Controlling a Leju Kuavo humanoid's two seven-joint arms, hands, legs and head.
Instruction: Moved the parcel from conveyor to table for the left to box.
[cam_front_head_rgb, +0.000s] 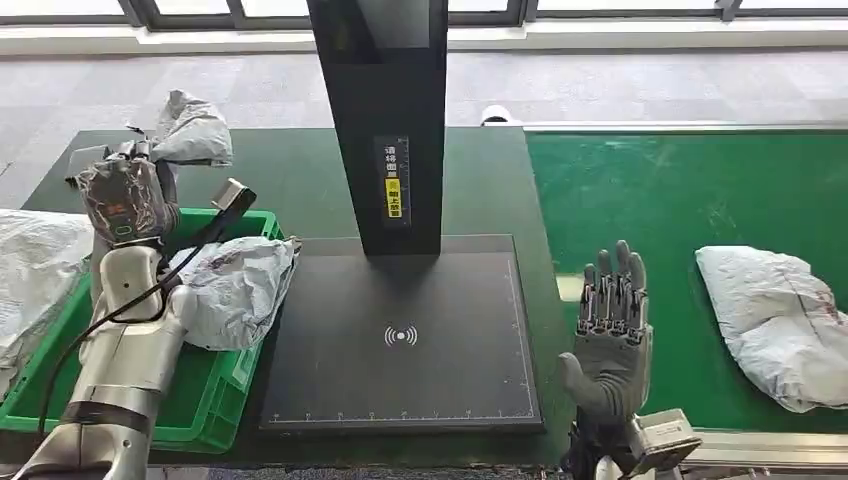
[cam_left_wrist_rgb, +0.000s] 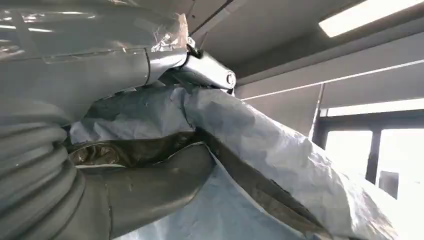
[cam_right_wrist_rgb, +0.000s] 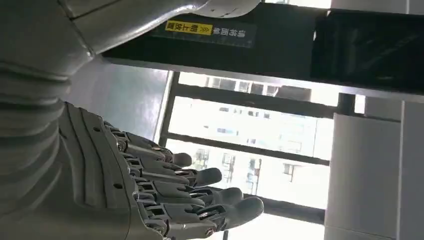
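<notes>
My left hand (cam_front_head_rgb: 125, 195) is raised over the back of the green crate (cam_front_head_rgb: 215, 395) and grips a crumpled grey parcel (cam_front_head_rgb: 192, 130) that sticks up behind it. In the left wrist view the parcel (cam_left_wrist_rgb: 270, 155) lies across the hand (cam_left_wrist_rgb: 75, 165), with the thumb (cam_left_wrist_rgb: 150, 190) pressed under it. A second grey parcel (cam_front_head_rgb: 240, 285) lies in the crate. Another grey parcel (cam_front_head_rgb: 775, 320) rests on the green conveyor (cam_front_head_rgb: 680, 190) at the right. My right hand (cam_front_head_rgb: 610, 320) stands open with fingers (cam_right_wrist_rgb: 200, 192) pointing up, between the scanner pad and the conveyor, holding nothing.
A black scanner pad (cam_front_head_rgb: 400, 340) lies on the dark green table (cam_front_head_rgb: 300, 170), with a tall black post (cam_front_head_rgb: 385, 120) at its back. Pale bags (cam_front_head_rgb: 30, 275) are heaped left of the crate. A cable (cam_front_head_rgb: 120, 310) runs along my left arm.
</notes>
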